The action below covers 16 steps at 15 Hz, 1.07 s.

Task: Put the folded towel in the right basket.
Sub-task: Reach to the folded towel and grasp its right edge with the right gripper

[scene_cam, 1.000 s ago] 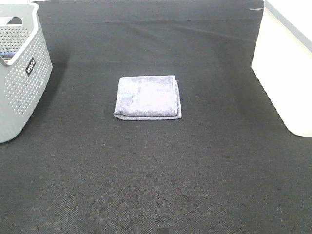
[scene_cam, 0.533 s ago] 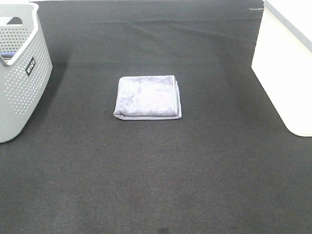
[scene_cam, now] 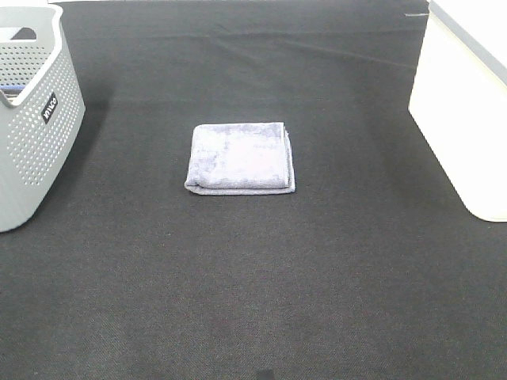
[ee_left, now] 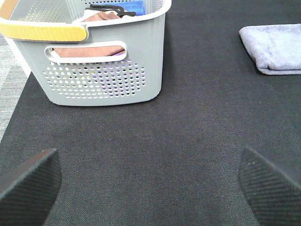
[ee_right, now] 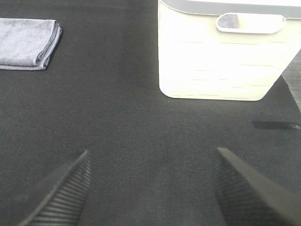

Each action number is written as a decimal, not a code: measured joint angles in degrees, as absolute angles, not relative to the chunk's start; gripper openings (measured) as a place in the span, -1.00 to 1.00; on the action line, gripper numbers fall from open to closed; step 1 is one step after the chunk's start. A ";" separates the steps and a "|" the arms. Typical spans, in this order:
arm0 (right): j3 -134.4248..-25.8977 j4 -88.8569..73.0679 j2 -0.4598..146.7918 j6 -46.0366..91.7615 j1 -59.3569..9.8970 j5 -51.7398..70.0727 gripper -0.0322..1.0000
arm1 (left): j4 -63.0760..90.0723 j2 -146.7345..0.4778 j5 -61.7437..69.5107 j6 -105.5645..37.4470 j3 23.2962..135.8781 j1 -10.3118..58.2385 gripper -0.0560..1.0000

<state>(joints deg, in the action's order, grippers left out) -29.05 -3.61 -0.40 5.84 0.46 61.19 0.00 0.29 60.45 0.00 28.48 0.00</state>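
Observation:
The folded grey-lilac towel (scene_cam: 241,157) lies flat on the black mat at the middle; it also shows in the left wrist view (ee_left: 275,48) and the right wrist view (ee_right: 28,42). The right basket (scene_cam: 467,103) is white and stands at the right edge; the right wrist view shows it (ee_right: 221,52) with a handle slot. Neither gripper shows in the high view. My left gripper (ee_left: 149,181) is open and empty above the mat near the grey basket. My right gripper (ee_right: 153,188) is open and empty, short of the white basket.
A grey perforated basket (scene_cam: 32,119) stands at the left edge; in the left wrist view it (ee_left: 94,56) holds brown and blue cloths. The black mat (scene_cam: 253,285) covers the table.

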 joint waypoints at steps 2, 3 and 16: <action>-29.05 -3.61 -0.40 5.84 0.46 61.19 0.40 | 0.00 0.29 60.45 0.00 28.48 0.00 0.95; -29.05 -3.61 -0.40 5.84 0.46 61.19 0.40 | 0.00 0.29 60.45 0.00 28.48 0.00 0.95; -29.05 -3.61 -0.40 5.84 0.46 61.19 0.40 | 0.00 0.29 60.45 0.00 28.48 0.00 0.95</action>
